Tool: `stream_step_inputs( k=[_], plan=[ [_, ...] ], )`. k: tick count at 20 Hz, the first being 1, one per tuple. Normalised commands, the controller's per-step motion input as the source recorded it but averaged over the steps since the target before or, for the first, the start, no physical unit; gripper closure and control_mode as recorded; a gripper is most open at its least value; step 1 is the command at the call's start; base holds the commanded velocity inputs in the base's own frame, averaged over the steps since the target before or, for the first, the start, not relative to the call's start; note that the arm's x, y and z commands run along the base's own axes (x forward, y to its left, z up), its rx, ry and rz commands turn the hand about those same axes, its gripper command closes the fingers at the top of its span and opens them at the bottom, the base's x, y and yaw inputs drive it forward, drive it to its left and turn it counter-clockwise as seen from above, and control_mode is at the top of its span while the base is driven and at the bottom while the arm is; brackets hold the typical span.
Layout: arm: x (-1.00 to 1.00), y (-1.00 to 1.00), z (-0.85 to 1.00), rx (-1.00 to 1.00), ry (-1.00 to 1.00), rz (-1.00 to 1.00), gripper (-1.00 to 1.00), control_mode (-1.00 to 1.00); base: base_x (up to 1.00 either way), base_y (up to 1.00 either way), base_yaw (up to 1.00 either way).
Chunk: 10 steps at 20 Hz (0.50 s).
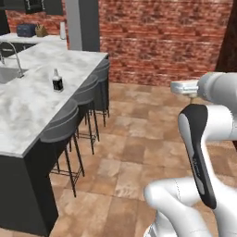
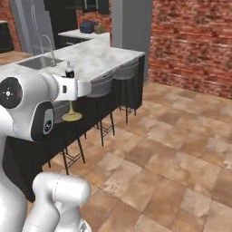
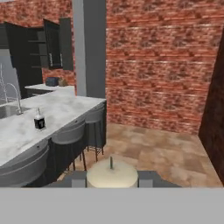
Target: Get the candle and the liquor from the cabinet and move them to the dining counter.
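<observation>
My gripper is shut on the candle, whose cream top and wick sit between the two finger tips. Under the hand hangs its golden candlestick base; the gripper holds it above the tiled floor, just off the stool side of the dining counter. On that marble top, near the sink, the liquor stands upright as a clear bottle with a black label, away from my hand. Far back, the dark cabinet has its doors open.
Grey bar stools line the island's near side. A steel faucet rises over the inset sink. A grey pillar stands at the island's far end, red brick wall behind. Open tiled floor lies to the right.
</observation>
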Motion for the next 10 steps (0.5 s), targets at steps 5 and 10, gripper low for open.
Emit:
stream_step_inputs(
  k=[5, 10],
  plan=[
    [0.00, 0.00, 0.00, 0.00, 0.00, 0.00, 1.00, 1.00, 0.99, -0.59, 0.54],
    [0.00, 0.00, 0.00, 0.00, 0.00, 0.00, 1.00, 1.00, 0.73, -0.59, 0.31]
  ],
)
